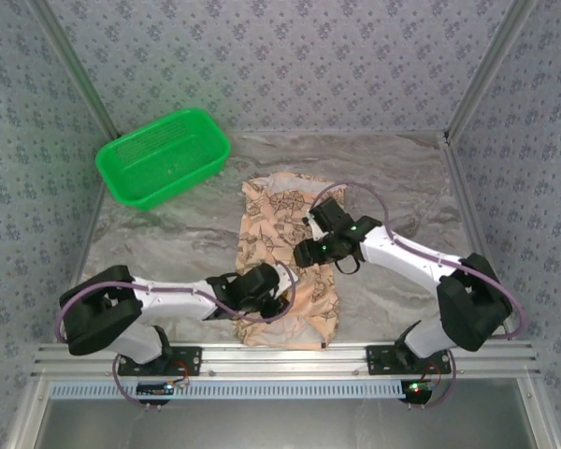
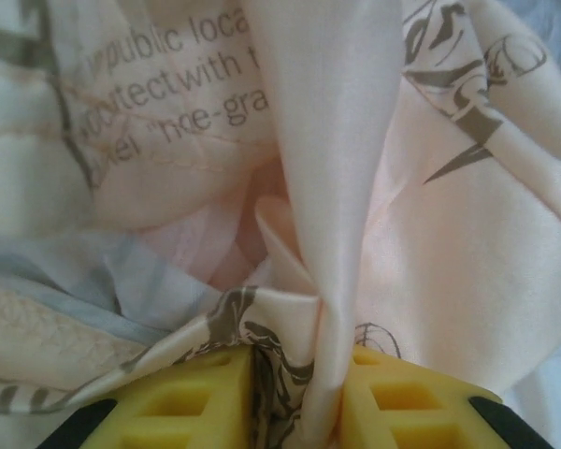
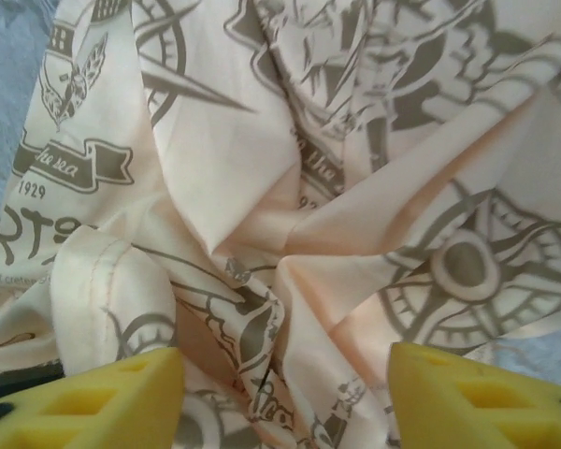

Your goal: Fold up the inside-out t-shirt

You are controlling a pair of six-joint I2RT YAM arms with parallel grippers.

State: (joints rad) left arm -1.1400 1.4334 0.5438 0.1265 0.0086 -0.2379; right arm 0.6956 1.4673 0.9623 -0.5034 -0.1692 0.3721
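The t-shirt [image 1: 273, 213] lies crumpled in the middle of the table, tan-peach with a dark compass and lettering print. My left gripper [image 1: 276, 297] is down on its near part. In the left wrist view the yellow fingers [image 2: 182, 407] are part open around a raised fold of the t-shirt [image 2: 323, 140], which runs up from between them. My right gripper [image 1: 309, 251] hovers over the shirt's right side. Seen from the right wrist, the right gripper [image 3: 285, 398] is open, its yellow fingertips [image 3: 122, 398] wide apart above bunched printed cloth [image 3: 355, 187], gripping nothing.
A green plastic basket [image 1: 122, 178] stands at the back left of the marbled table [image 1: 393, 178]. Patterned walls close in the left, right and back sides. A metal rail [image 1: 280, 355] with both arm bases runs along the near edge.
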